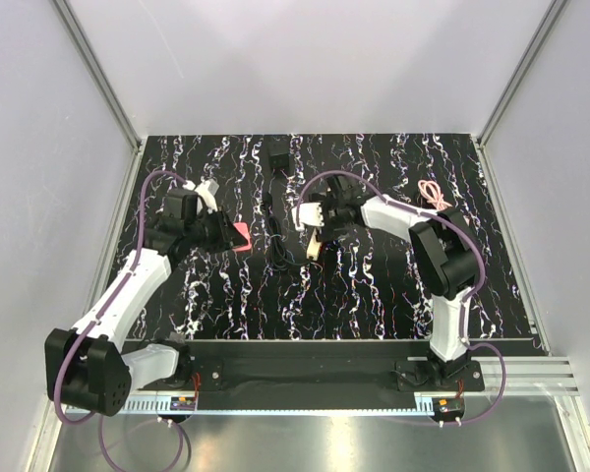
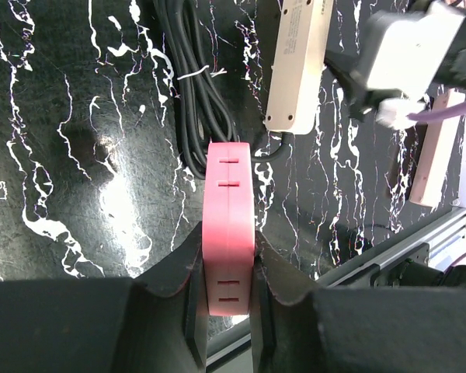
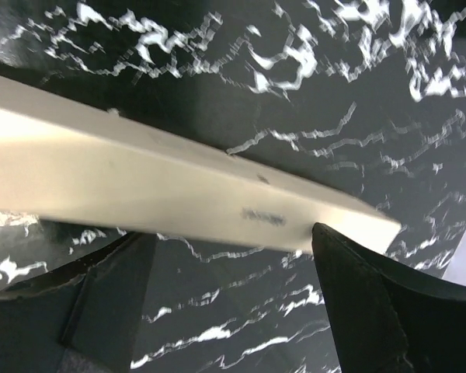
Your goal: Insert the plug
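The plug (image 1: 280, 157), a small black box, lies at the back of the dark marbled table. Its black cord is bundled (image 1: 272, 231) (image 2: 198, 85) between the two arms. My left gripper (image 1: 234, 236) (image 2: 229, 241) is shut on a flat red piece with slots (image 2: 229, 202) (image 1: 242, 237), held well above the table and pointing at the cord bundle. The cream power strip (image 2: 299, 62) (image 3: 179, 186) lies beyond it. My right gripper (image 1: 315, 228) (image 3: 229, 233) is open over the strip, which crosses just past its fingertips, blurred. Nothing sits between its fingers.
A tan bar (image 2: 439, 155) (image 1: 315, 247) lies by the right gripper. A coiled pink cable (image 1: 433, 193) rests at the back right. Grey walls enclose the table on three sides, and a metal rail (image 1: 531, 369) runs along the near edge.
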{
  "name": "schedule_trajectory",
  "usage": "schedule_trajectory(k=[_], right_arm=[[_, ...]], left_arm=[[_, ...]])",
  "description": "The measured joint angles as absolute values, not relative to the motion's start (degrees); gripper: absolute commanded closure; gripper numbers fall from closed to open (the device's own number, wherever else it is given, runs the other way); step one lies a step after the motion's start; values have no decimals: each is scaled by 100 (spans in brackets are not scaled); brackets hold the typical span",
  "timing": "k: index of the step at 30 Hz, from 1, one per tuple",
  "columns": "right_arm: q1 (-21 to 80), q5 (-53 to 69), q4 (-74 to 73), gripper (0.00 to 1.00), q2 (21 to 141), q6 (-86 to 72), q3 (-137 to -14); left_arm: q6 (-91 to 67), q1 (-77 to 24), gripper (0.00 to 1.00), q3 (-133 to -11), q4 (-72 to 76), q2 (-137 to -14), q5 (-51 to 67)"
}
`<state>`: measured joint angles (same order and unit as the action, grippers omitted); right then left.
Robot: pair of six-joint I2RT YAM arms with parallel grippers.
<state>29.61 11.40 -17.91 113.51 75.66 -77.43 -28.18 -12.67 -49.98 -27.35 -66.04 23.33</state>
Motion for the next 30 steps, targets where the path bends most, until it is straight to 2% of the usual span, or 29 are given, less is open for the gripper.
schedule_trajectory(k=[4,5,7,8,12,15,19,21,22,26,28,30], right_arm=[[3124,976,-1649,26,11483,7843,-7793],[3153,947,-1625,40,11522,7883,-7837],[3199,851,-1562,60,11579,7966,-7940],[3223,821,-1553,73,11598,7929,-8012],[3330,760,-1721,94,11699,7384,-8374],[3402,845,-2279,99,11743,6696,-8700],[3463,1177,-3291,99,11861,5695,-9474],[3470,1332,-3623,85,11867,5275,-9714],[3474,1356,-3728,63,11867,5009,-9760],[3487,982,-3955,54,11922,3728,-9856],[3489,532,-4130,55,12151,2864,-10346],[3487,80,-4224,44,12403,2010,-10912]], left_arm=[[-2832,-1267,100,-4915,-2733,-6602,2327],[-2832,-1267,100,-4897,-2742,-6595,2320],[-2834,-1264,100,-4862,-2733,-6567,2307],[-2832,-1262,100,-4845,-2733,-6541,2296],[-2832,-1243,100,-4812,-2729,-6440,2252],[-2838,-1214,100,-4812,-2731,-6399,2224],[-2875,-1197,100,-4812,-2733,-6355,2180],[-2897,-1194,100,-4812,-2731,-6316,2161],[-2904,-1192,100,-4812,-2733,-6289,2147],[-2947,-1181,100,-4764,-2729,-6136,2095],[-2961,-1175,100,-4718,-2733,-6062,2073],[-2963,-1170,100,-4705,-2738,-6014,2053]])
